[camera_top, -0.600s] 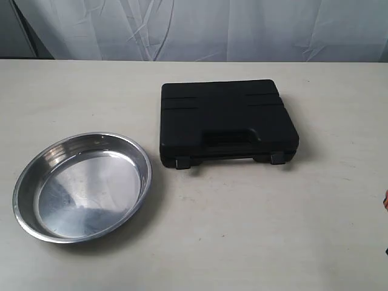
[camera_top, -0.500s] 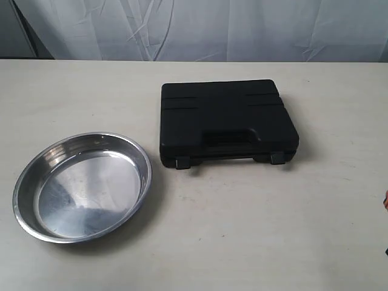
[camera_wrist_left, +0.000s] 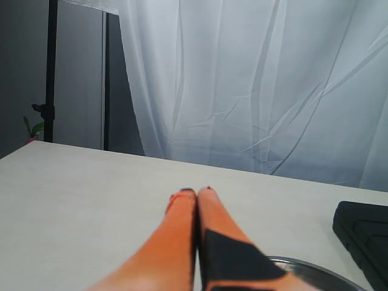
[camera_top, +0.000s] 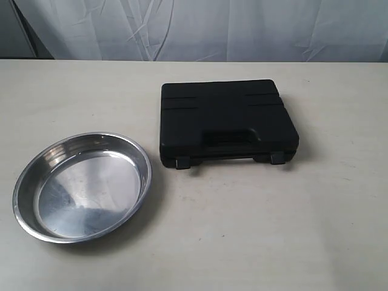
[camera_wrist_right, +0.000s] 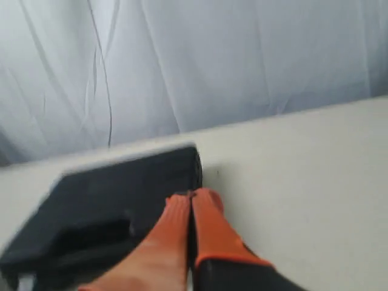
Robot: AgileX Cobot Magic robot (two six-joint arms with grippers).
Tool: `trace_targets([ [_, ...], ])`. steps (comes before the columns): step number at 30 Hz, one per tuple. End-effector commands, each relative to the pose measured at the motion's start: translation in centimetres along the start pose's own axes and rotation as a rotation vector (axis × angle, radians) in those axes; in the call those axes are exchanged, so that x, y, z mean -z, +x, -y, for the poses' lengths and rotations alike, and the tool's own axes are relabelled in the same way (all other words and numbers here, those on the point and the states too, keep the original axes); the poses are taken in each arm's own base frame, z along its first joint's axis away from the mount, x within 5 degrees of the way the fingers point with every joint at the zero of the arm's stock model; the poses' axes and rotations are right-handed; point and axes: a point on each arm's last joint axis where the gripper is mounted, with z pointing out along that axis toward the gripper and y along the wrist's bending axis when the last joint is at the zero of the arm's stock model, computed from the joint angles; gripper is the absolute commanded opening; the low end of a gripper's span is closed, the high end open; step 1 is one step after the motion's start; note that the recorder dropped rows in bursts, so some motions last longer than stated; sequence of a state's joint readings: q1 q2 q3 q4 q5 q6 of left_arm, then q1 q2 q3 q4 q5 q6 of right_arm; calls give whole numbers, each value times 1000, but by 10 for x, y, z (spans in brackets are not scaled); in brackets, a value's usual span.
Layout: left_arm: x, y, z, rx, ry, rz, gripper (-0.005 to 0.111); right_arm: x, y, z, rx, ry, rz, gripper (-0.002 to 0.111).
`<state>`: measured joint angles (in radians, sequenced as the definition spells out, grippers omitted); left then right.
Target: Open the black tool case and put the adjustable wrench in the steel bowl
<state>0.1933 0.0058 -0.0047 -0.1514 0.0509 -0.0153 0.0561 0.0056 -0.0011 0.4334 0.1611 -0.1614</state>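
The black tool case (camera_top: 227,121) lies closed on the table, handle and two grey latches (camera_top: 181,162) facing the near edge. Left of it sits the steel bowl (camera_top: 82,187), with nothing inside. The adjustable wrench is hidden. Neither arm shows in the exterior view. In the left wrist view my left gripper (camera_wrist_left: 196,192) is shut with nothing in it, above the table; the bowl's rim (camera_wrist_left: 315,273) and a corner of the case (camera_wrist_left: 364,233) lie beyond it. In the blurred right wrist view my right gripper (camera_wrist_right: 191,195) is shut and empty, pointing at the case (camera_wrist_right: 103,206).
A white curtain (camera_top: 200,27) hangs behind the table's far edge. A dark stand (camera_wrist_left: 50,70) is visible beside the curtain in the left wrist view. Bare tabletop (camera_top: 254,230) lies in front of the case and bowl.
A small red-and-black sliver at the exterior view's right edge has gone out of frame. The case and the bowl have not moved.
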Motion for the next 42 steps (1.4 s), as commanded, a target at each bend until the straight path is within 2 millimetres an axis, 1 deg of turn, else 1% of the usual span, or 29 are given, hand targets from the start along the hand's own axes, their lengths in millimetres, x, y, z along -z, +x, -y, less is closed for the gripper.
trace_targets([
  [1,0,1,0,1,7,7,0,8,-34,11,-285,59,407,-1],
  [2,0,1,0,1,7,7,0,11,-40,14,-331,82,486,-1],
  [3,0,1,0,1,7,7,0,18,-49,21,-407,123,622,-1],
  [4,0,1,0,1,7,7,0,20,-51,24,-519,115,672,-1],
  [5,0,1,0,1,7,7,0,19,-48,28,-906,33,678,-1],
  [6,0,1,0,1,7,7,0,17,-45,27,-1068,-13,652,-1],
  [7,0,1,0,1,7,7,0,12,-39,22,-1182,-60,548,-1],
  [9,0,1,0,1,7,7,0,7,-31,13,-1122,-70,401,-1],
  [10,0,1,0,1,7,7,0,7,-30,13,-1114,-71,386,-1],
  [11,0,1,0,1,7,7,0,7,-31,13,-1111,-70,399,-1],
  [12,0,1,0,1,7,7,0,10,-36,17,-1107,-68,475,-1],
  [15,0,1,0,1,7,7,0,13,-44,16,-1147,-96,515,-1],
  [16,0,1,0,1,7,7,0,16,-56,12,-1134,-131,542,-1],
  [17,0,1,0,1,7,7,0,20,-66,8,-1076,-157,576,-1],
  [18,0,1,0,1,7,7,0,33,-92,-2,-873,-216,681,-1],
  [20,0,1,0,1,7,7,0,44,-118,-14,-538,-205,775,-1],
  [21,0,1,0,1,7,7,0,44,-131,-20,-389,-176,774,-1],
  [23,0,1,0,1,7,7,0,35,-151,-29,-243,-118,675,-1],
  [25,0,1,0,1,7,7,0,17,-171,-38,-97,-65,516,-1],
  [27,0,1,0,1,7,7,0,-16,-188,-46,36,-31,279,-1],
  [29,0,1,0,1,7,7,0,-57,-194,-51,169,-21,-16,-1],
  [31,0,1,1,1,15,6,0,-98,-197,-56,316,-58,-319,-1],
  [32,0,1,1,2,23,4,0,-115,-196,-56,370,-83,-433,-1],
  [34,0,1,2,2,38,2,0,-158,-190,-56,451,-162,-654,-1],
  [35,0,1,2,3,46,0,0,-174,-189,-59,451,-208,-706,-1],
  [37,0,1,3,3,60,-2,0,-208,-172,-68,484,-348,-824,-1],
  [39,0,1,4,4,68,-3,0,-235,-144,-83,596,-496,-913,-1],
  [40,0,1,4,4,73,-4,0,-245,-129,-90,645,-541,-956,-1],
  [42,1,1,4,4,80,-5,0,-259,-99,-102,741,-578,-1040,-1],
])
